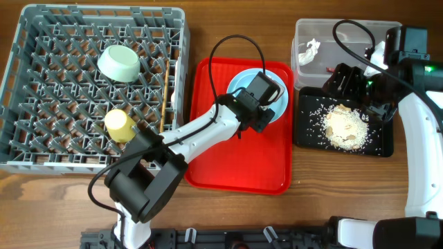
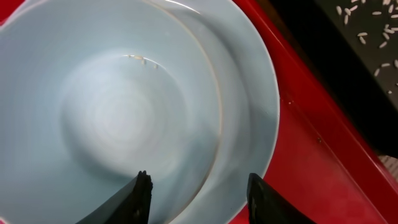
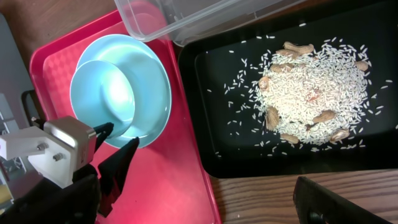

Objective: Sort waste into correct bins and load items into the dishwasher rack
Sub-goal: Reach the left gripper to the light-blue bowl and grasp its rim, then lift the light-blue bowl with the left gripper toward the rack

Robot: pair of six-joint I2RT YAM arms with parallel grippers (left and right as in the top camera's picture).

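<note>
One bowl (image 2: 106, 118) on plate (image 2: 250, 87) | left jaws straddle rim | right jaws open

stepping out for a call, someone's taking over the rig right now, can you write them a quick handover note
Left hand: open, fingers either side of the light blue bowl rim, not closed on it.
Right hand: above the black tray; open.
Done: pale green bowl, yellow cup and chopsticks are in the dishwasher rack. The tissue is in the clear tub and the rice scraps are in the black tray.
Left: the bowl sits on the light blue plate on the red tray; both need racking. Fork and wrapper not visible.
</note>
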